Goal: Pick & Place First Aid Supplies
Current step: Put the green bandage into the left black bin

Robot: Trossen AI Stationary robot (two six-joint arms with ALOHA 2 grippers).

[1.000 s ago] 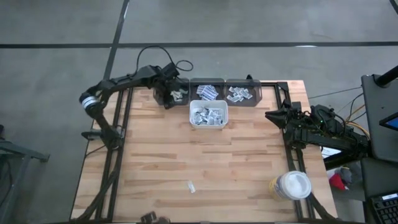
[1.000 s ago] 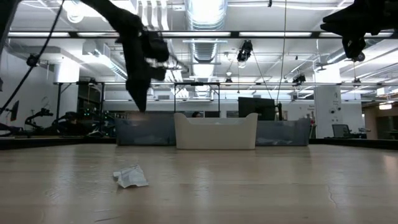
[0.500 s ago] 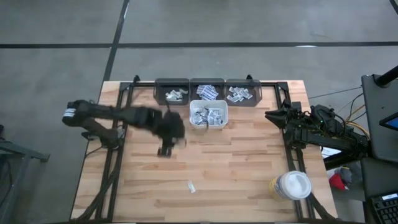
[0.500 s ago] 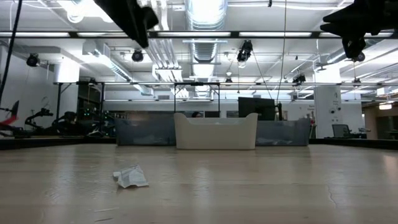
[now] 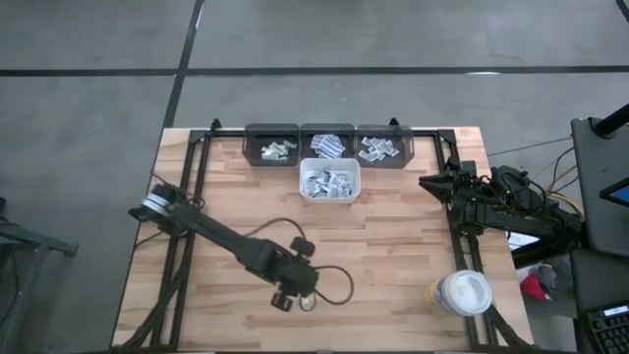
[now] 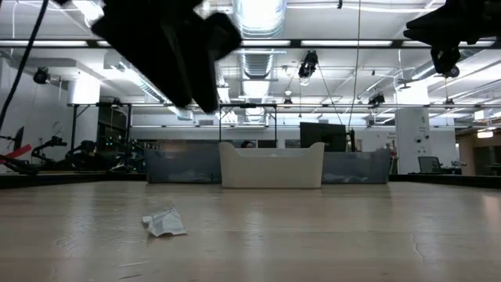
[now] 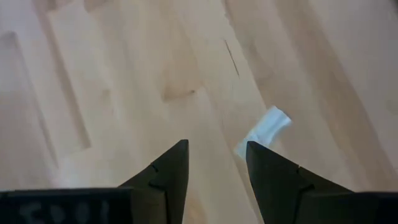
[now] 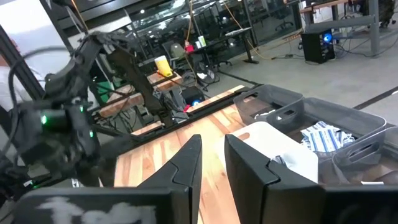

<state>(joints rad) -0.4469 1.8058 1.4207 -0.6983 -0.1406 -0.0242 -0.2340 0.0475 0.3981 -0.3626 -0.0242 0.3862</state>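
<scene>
One loose white sachet (image 7: 264, 132) of the first aid supplies lies flat on the wooden table (image 5: 393, 256) near its front edge, also seen in the low view (image 6: 164, 223). My left gripper (image 7: 214, 158) hangs open above the table just short of this sachet, tilted downward, touching nothing. In the high view the left gripper (image 5: 293, 297) covers the spot. More sachets fill the white bin (image 5: 329, 182) and three dark bins (image 5: 327, 145) at the far edge. My right gripper (image 8: 212, 155) waits at the table's right edge, level, with a narrow gap and nothing in it.
A white round lidded tub (image 5: 459, 293) stands at the near right corner. A black cable (image 5: 339, 285) loops over the table beside the left gripper. The dark frame rails (image 5: 187, 197) run along the table's left and right sides.
My left gripper has swung from the far-left dark bin across the table toward the near edge, turning as it went, and now hangs over the loose sachet. The sachet has stayed where it was.
</scene>
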